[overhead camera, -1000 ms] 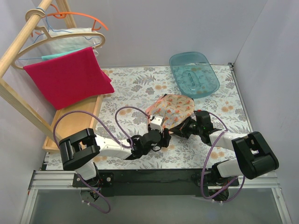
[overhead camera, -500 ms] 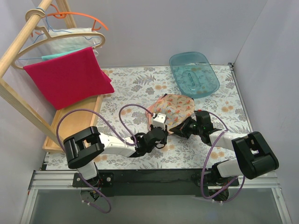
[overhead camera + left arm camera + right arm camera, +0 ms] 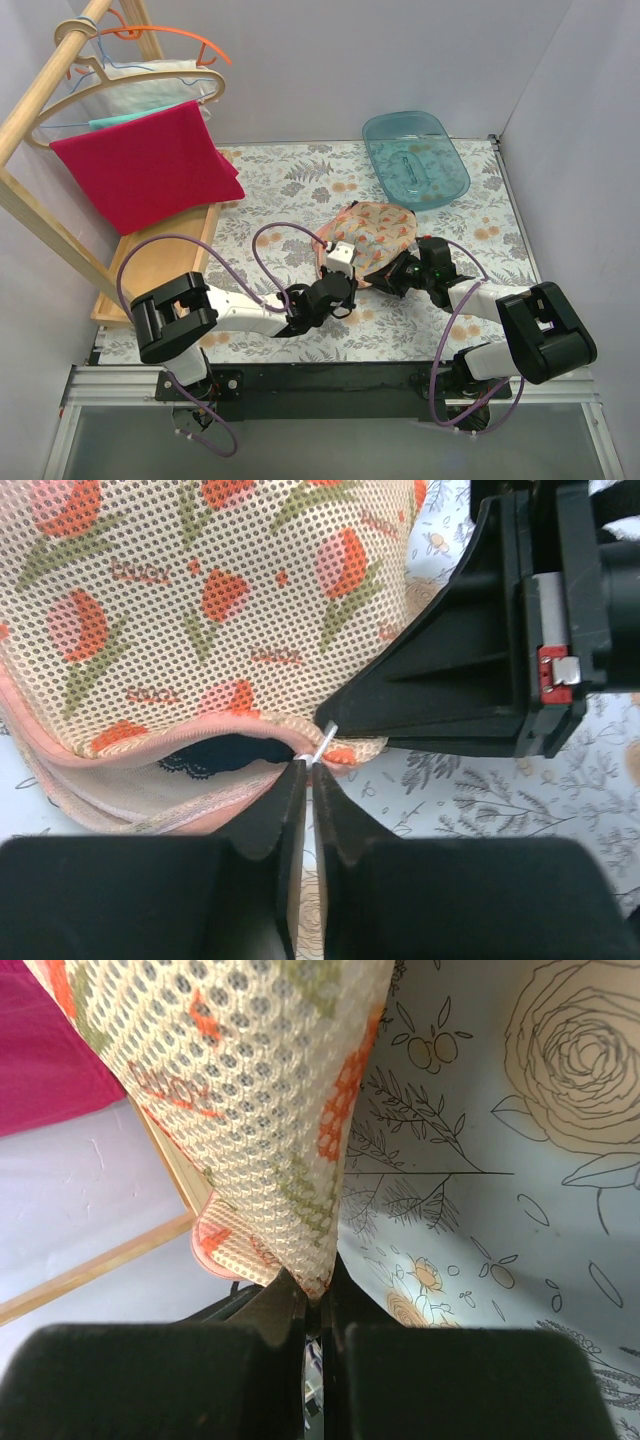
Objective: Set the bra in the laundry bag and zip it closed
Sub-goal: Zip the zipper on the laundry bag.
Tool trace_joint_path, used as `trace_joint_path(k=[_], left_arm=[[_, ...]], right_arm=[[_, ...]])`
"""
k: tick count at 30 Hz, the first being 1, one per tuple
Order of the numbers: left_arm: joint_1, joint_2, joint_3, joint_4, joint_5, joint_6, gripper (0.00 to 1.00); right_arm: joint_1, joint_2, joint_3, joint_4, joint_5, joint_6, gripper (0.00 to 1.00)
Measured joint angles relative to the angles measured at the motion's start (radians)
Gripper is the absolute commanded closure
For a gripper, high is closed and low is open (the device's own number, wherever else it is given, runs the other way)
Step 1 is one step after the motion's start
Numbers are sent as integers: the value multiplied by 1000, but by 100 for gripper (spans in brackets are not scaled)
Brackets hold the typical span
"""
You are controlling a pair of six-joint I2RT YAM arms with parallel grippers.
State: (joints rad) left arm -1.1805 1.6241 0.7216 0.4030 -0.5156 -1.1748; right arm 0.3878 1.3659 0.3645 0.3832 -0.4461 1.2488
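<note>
The peach floral laundry bag (image 3: pixel 372 232) lies mid-table. In the left wrist view the laundry bag (image 3: pixel 200 610) gapes along its pink zipper edge and the dark navy bra (image 3: pixel 215 752) shows inside the opening. My left gripper (image 3: pixel 310 770) is shut on the small metal zipper pull (image 3: pixel 322 744) at the bag's near edge; the left gripper (image 3: pixel 345 283) sits at the bag's front in the top view. My right gripper (image 3: pixel 318 1290) is shut on the bag's mesh edge (image 3: pixel 300 1160) and holds it up; the right gripper (image 3: pixel 385 275) is beside the left one.
A translucent teal tub (image 3: pixel 415 158) stands at the back right. A wooden rack (image 3: pixel 60 110) with hangers and a red towel (image 3: pixel 145 165) stands at the left, over a wooden board (image 3: pixel 160 262). Purple cables (image 3: pixel 270 245) loop over the floral tablecloth.
My left gripper stayed at the bag's front edge and closed on the zipper pull. The right gripper kept its hold and did not move.
</note>
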Motion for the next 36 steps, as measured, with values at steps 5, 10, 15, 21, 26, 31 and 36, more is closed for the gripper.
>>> trace_joint_path(k=[5, 10, 15, 21, 26, 31, 36], left_arm=[[0, -19, 0, 6, 15, 6, 68], [0, -19, 5, 9, 36, 8, 69], [0, -11, 19, 16, 58, 8, 75], [0, 28, 26, 14, 72, 7, 69], [0, 28, 27, 14, 75, 3, 64], [-1, 24, 27, -7, 66, -19, 60], [-1, -55, 10, -96, 32, -76, 52]], right_arm=[[1, 2, 0, 0, -5, 0, 99], [2, 2, 0, 0, -6, 0, 99], [2, 2, 0, 0, -7, 0, 99], [2, 3, 0, 0, -9, -1, 99], [2, 4, 0, -1, -9, -1, 99], [3, 4, 0, -1, -9, -1, 99], [3, 4, 1, -1, -10, -1, 99]])
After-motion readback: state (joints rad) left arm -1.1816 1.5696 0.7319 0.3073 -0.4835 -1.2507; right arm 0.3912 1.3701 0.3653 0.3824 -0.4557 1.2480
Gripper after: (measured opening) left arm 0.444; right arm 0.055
